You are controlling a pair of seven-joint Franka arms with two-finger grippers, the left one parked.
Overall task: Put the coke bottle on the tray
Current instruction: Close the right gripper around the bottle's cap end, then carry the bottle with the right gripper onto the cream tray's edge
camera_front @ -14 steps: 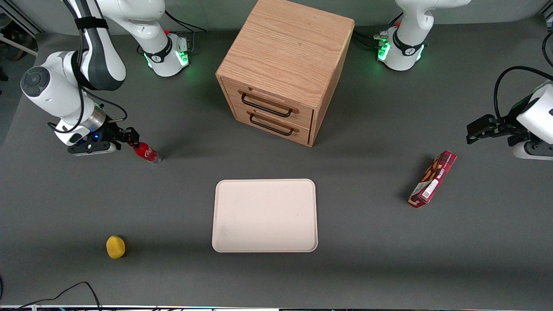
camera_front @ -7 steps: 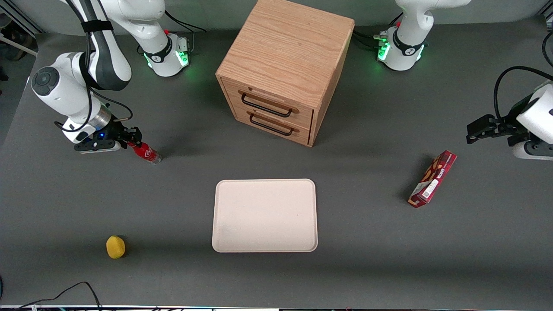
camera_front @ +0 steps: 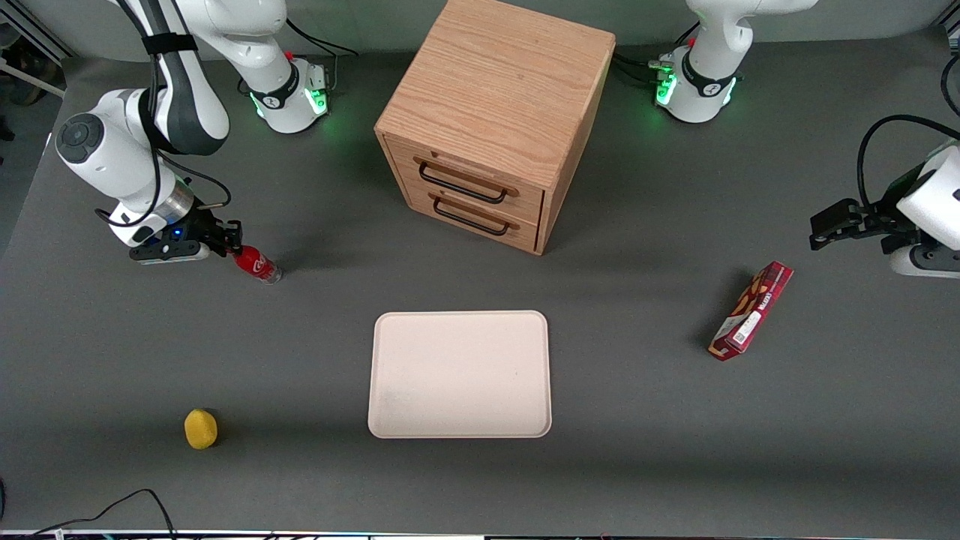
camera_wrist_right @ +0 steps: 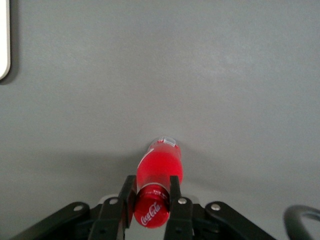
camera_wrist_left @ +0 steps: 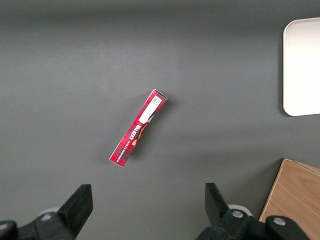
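The coke bottle [camera_front: 257,265], slim and red with a white script logo and a clear base, stands on the grey table toward the working arm's end. My right gripper [camera_front: 235,250] is at its top, shut on the cap and neck. In the right wrist view the two black fingers [camera_wrist_right: 174,192] press against both sides of the coke bottle [camera_wrist_right: 160,167], with the gripper [camera_wrist_right: 152,186] centred on it. The cream tray [camera_front: 459,375] lies flat and bare near the table's middle, nearer the front camera than the bottle. A sliver of the tray [camera_wrist_right: 3,40] shows in the right wrist view.
A wooden two-drawer cabinet [camera_front: 487,127] stands farther from the camera than the tray. A flat red snack box [camera_front: 752,310] lies toward the parked arm's end. A small yellow round object [camera_front: 201,428] sits near the front edge, with a black cable [camera_front: 112,506] close by.
The right arm's wrist has shifted slightly toward the cabinet and settled over the bottle's top. The bottle's base has stayed in the same spot on the table.
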